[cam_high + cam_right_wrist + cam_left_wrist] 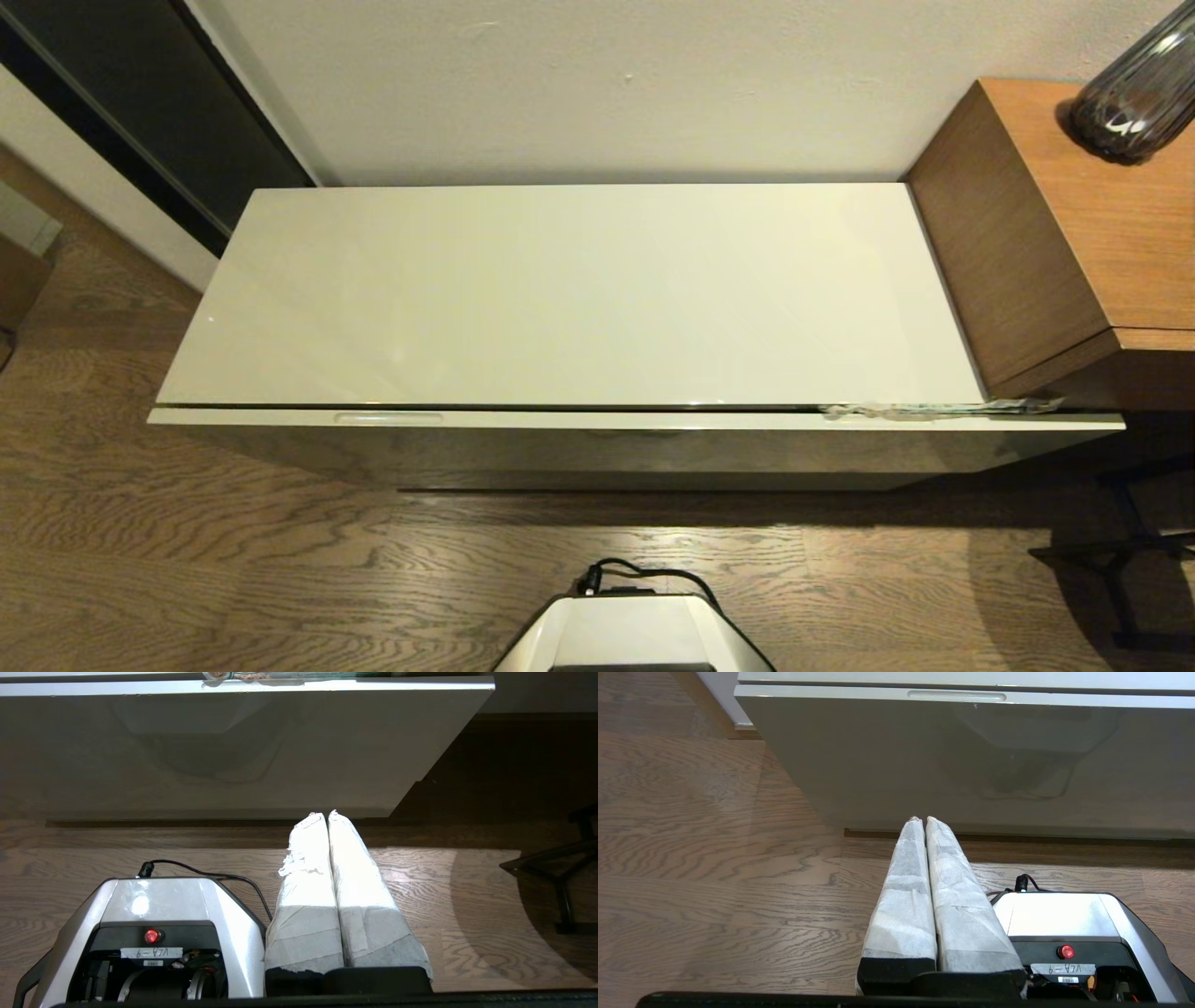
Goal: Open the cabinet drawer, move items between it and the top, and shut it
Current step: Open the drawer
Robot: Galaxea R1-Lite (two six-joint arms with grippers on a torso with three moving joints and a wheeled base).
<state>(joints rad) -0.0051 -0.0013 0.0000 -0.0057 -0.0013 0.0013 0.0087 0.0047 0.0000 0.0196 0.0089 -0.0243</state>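
Your left gripper [924,820] has its wrapped fingers [906,891] pressed together on nothing, hanging low over the floor [714,858] beside the base [1064,914]. Your right gripper [327,813] is the same: fingers [359,891] closed, empty, parked on the other side of the base. Neither arm shows in the head view, so both read as idle and clear of the cabinet.

Ahead of both grippers stands the drawer [635,450], its glossy front nearly flush under the top [560,299]. It looks shut or only barely ajar: a thin dark gap runs along the rim. The slot [388,417] toward the left end is your likely pull point, and it sits ahead of the left gripper.

At the right end a plastic bag [934,409] with a green label is pinched in the gap, probably keeping the drawer from seating. The other items are hidden. Nothing lies on the top, so no step looks started.
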